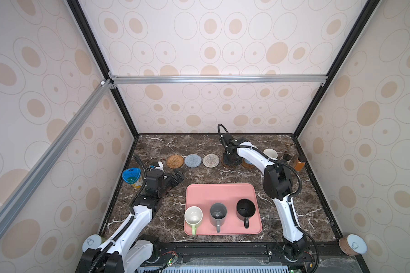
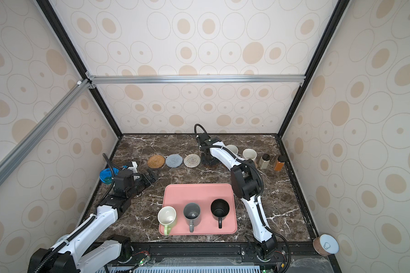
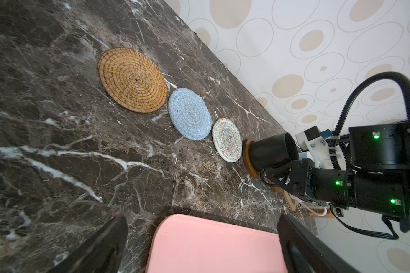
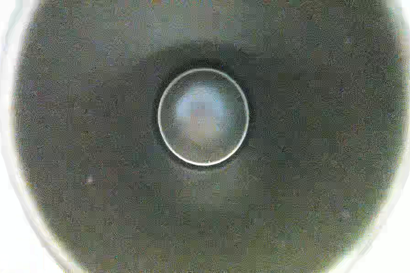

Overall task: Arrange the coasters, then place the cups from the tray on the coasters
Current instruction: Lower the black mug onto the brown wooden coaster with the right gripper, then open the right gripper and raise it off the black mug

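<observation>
Black mug (image 3: 269, 153) stands on wooden coaster (image 3: 247, 157), just right of cream woven coaster (image 3: 226, 139), filling the row. Right tool (image 3: 273, 176) is at the mug, can't tell if gripping. Left tool (image 1: 178, 176) released, parked clear.

blue-lidded can (image 1: 131, 176): left | amber bottle (image 1: 300, 163), pale bottle (image 2: 264, 161): far right | brown can (image 1: 352, 245): near-right corner

The tray (image 1: 223, 191) lies centred near the worktop's (image 1: 199, 175) front edge, with three mugs (image 1: 218, 212) side by side in its front half. Behind it three coasters (image 1: 193, 160) lie in a row; right of them a fourth coaster (image 3: 246, 156) carries a mug (image 3: 270, 151).
</observation>
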Available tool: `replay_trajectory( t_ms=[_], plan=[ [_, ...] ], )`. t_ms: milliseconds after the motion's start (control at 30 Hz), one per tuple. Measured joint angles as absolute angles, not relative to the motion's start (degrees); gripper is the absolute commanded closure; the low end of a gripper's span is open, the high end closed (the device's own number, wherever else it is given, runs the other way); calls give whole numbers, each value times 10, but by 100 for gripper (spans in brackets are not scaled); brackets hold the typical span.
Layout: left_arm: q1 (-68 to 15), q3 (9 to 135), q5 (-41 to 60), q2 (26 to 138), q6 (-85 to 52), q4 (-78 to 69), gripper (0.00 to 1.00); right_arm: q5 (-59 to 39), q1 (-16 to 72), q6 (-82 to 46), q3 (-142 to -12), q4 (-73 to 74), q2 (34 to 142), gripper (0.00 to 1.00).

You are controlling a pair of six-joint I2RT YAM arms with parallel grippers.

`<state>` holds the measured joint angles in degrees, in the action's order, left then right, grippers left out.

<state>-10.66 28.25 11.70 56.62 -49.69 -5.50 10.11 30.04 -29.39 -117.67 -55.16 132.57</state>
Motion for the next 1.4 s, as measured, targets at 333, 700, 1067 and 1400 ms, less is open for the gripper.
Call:
replay_trajectory(
  t_ms=[333, 700, 1067, 1400],
  plan=[
    [-107, 283, 117, 566, -497, -55, 0, 101, 300, -294, -1173, -551, 1325, 62],
    [-107, 283, 117, 568, -496, -51, 0, 99, 300, -283, -1128, -551, 1267, 57],
    [-107, 295, 117, 583, -483, -45, 0, 101, 300, -265, -1041, -541, 1137, 54],
    [-107, 339, 116, 596, -446, -21, 0, 99, 300, -256, -903, -520, 1012, 53]
  ],
)
